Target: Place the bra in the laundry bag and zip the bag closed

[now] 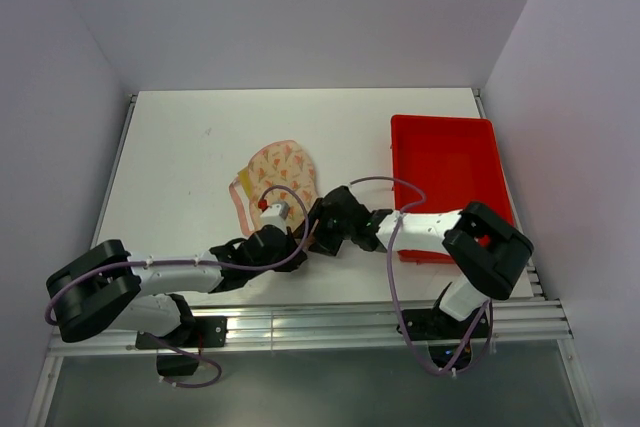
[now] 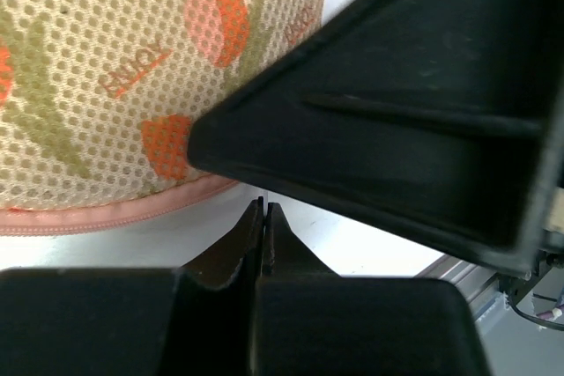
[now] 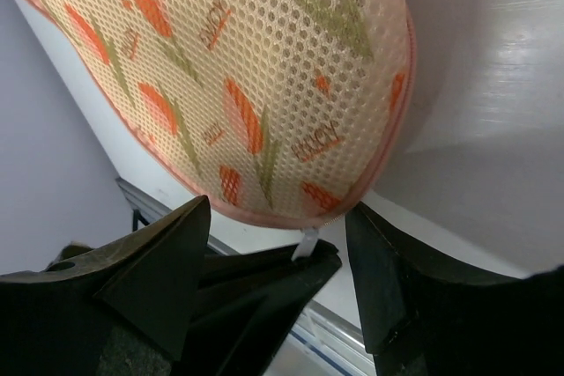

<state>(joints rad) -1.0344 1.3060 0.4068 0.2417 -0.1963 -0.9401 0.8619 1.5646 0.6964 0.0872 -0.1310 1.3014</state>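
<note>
Beside the pink, orange-printed mesh laundry bag [image 1: 280, 172], left gripper [image 2: 263, 209] clamped on the zipper tab, right gripper [image 3: 278, 210] agape: pinch silver zipper tab [image 3: 306, 242] squarely.

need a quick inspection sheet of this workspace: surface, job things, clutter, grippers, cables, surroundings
surface: white tabletop, flat and matte
job's things: pale pink, orange-printed mesh laundry bag lies folded shut, printed side up, its pink zipper edge showing; mustard-yellow piece, likely the bra, shows at the bag's left edge in the top view
clutter: red plastic tray on the table's right side
grippers: left gripper shut, tips right by the zipper edge; right gripper open, one finger on either side of the bag's end
cables: lilac cables loop along both arms
surroundings: plain pale walls on three sides; metal rail along the near edge
</note>
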